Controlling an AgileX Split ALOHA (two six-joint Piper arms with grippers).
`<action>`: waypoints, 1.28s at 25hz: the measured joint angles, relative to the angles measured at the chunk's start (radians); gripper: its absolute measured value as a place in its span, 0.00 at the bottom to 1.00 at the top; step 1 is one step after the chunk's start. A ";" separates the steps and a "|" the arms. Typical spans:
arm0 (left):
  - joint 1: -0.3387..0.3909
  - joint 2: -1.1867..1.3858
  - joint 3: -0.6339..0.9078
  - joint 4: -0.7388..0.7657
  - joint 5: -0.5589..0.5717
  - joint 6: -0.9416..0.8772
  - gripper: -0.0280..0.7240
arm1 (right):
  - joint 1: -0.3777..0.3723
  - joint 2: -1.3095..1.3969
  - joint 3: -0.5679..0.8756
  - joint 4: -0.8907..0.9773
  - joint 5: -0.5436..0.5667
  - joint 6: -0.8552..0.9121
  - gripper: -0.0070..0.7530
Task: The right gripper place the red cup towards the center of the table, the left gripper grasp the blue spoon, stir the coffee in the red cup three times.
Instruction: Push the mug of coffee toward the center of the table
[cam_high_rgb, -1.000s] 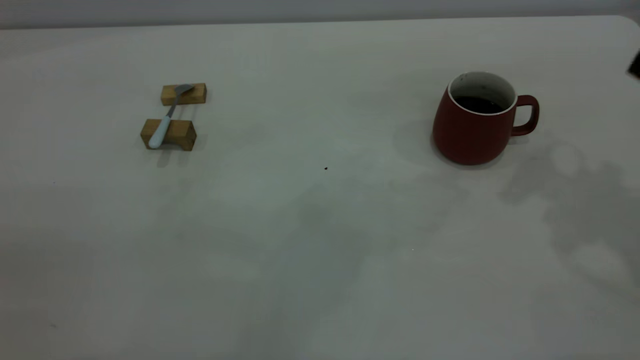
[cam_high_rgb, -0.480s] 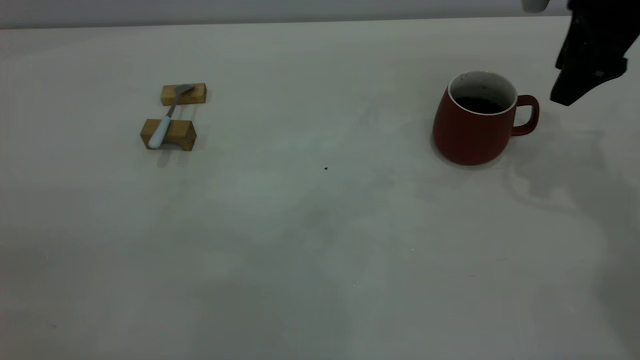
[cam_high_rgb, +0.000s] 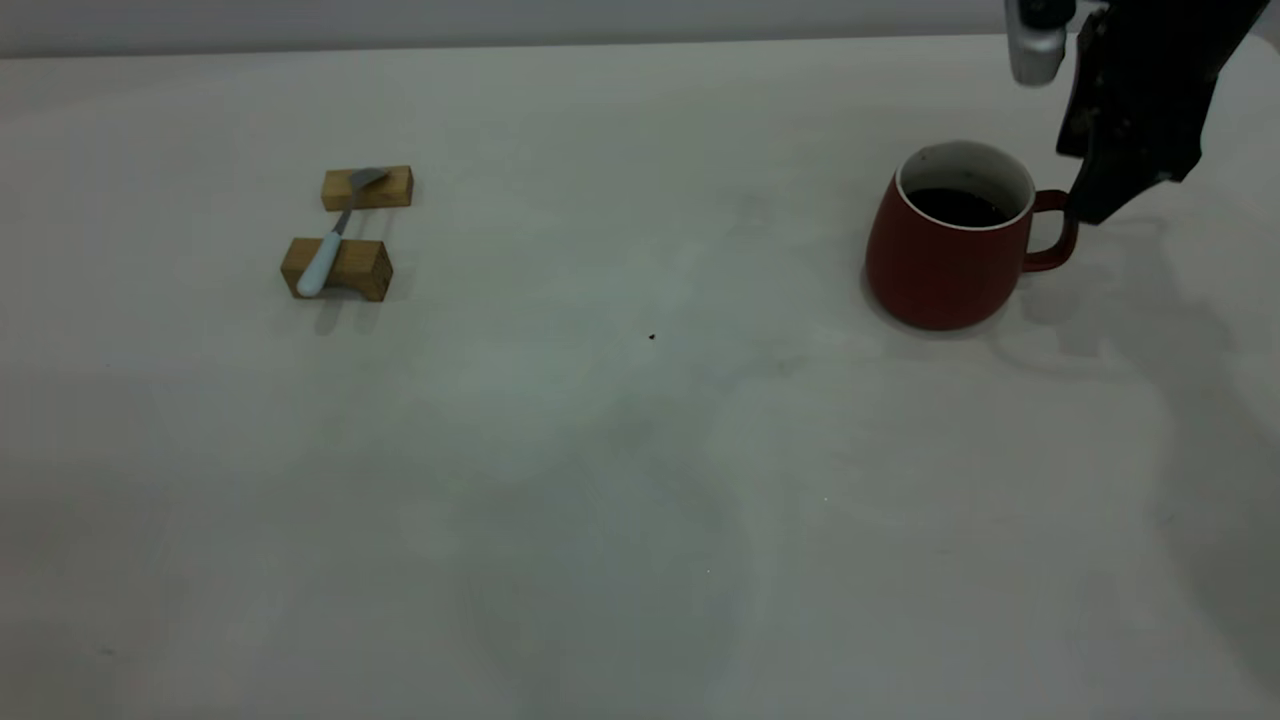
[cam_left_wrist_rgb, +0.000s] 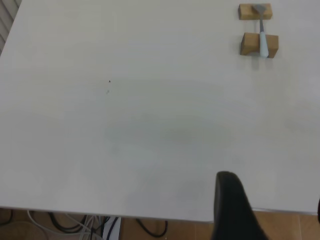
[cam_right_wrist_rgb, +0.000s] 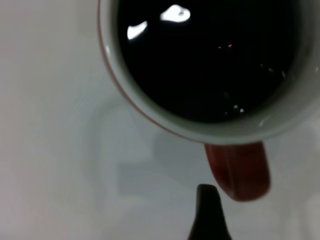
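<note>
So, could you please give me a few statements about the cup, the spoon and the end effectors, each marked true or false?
1. The red cup holds dark coffee. True.
2. The blue spoon lies across two wooden blocks. True.
3. The right end effector is at the spoon. False: it is by the cup's handle.
4. The cup lies tipped over. False: it stands upright on the table.
5. The left end effector holds the spoon. False: the spoon lies far from it.

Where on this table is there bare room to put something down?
Most of the table is bare: the wide stretch between the blue spoon on its two wooden blocks at the left and the red cup at the right, and the whole near side. It is crowded only at the cup's handle, where the right gripper hangs close.
</note>
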 joint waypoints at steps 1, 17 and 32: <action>0.000 0.000 0.000 0.000 0.000 0.000 0.67 | 0.003 0.008 -0.001 0.000 0.000 -0.015 0.79; 0.000 0.000 0.000 0.000 0.000 0.000 0.67 | 0.095 0.049 -0.007 0.017 -0.032 -0.083 0.79; 0.000 0.000 0.000 0.000 0.000 0.000 0.67 | 0.179 0.055 -0.007 0.118 -0.058 -0.022 0.55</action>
